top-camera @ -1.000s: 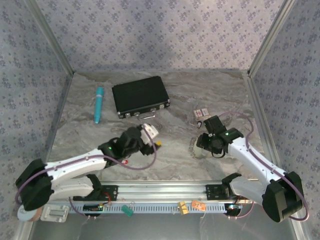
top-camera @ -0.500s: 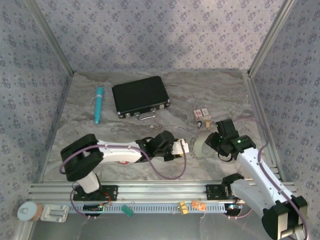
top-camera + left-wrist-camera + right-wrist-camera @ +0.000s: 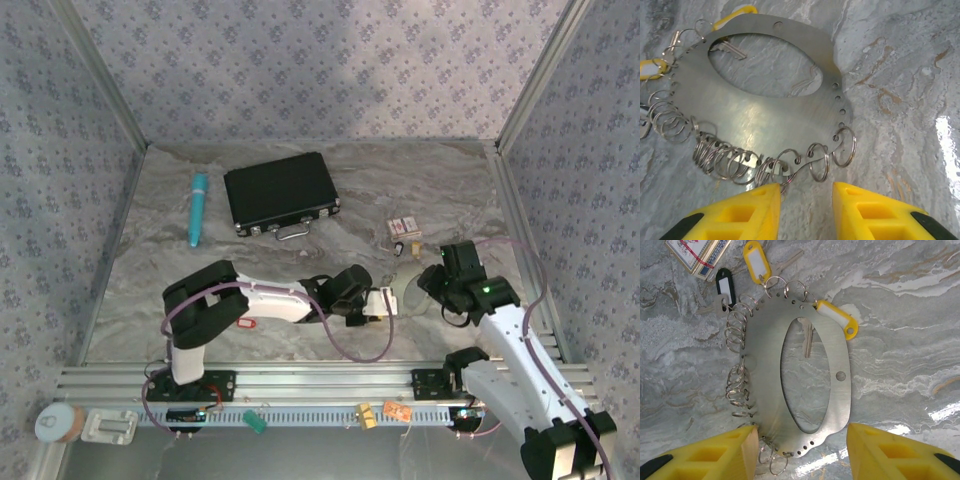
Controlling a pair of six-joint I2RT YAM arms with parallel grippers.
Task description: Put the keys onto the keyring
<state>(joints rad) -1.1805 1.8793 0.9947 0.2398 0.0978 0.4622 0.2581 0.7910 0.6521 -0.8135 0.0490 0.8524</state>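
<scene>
The left hand (image 3: 806,189) is held low over the table (image 3: 900,75), its yellow fingers (image 3: 740,215) narrowly spread with nothing pinched between them. Just ahead of the fingertips the keyring (image 3: 765,120) is found lying flat. It is a thin brushed-steel oval plate with a large oval cut-out and small holes drilled round its rim. Thin wire split rings (image 3: 844,145) are threaded through those holes, and one loop is seen at the tip of the left finger.

The step is judged to be a pinch on a single ring. It is best done by lining the fingers up on one loop alone, since the rings are springy, overlapping and easily dragged together.

The right hand (image 3: 802,431) is held half open above the plate; the edges are not pressed. A firm hold there would be needed to stop the smooth plate sliding on the glossy marbled surface.

Farther off, keys (image 3: 807,337) with yellow and black plastic tags are hung at the far rim, and a patterned card box (image 3: 697,255) lies beyond.
</scene>
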